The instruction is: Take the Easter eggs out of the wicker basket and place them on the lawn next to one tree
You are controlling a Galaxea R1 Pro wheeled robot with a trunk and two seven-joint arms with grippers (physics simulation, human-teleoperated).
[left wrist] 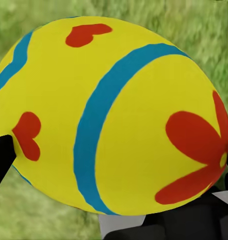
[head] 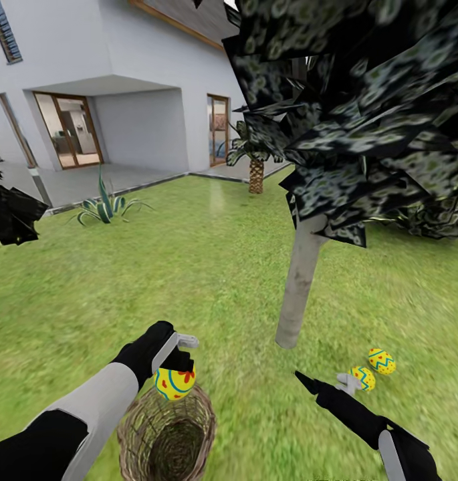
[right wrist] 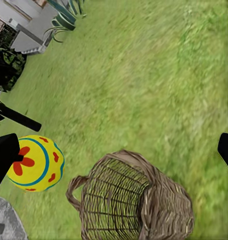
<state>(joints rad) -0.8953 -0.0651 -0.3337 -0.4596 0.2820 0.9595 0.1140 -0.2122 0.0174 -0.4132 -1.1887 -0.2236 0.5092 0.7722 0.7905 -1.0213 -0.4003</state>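
flower-painted egg is held clamped in left pincer above wicker basket, lifted clear for carrying. two zigzag eggs already laid on lawn nr grey-trunk tree. right pincer is spread open, nothing held.

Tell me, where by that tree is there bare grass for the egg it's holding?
Open grass lies between the basket and the pale trunk, and all along the trunk's house side. It is crowded to the right of the trunk's foot: two eggs lie there with the right fingers close by. The left fingers hold the third egg over the basket.
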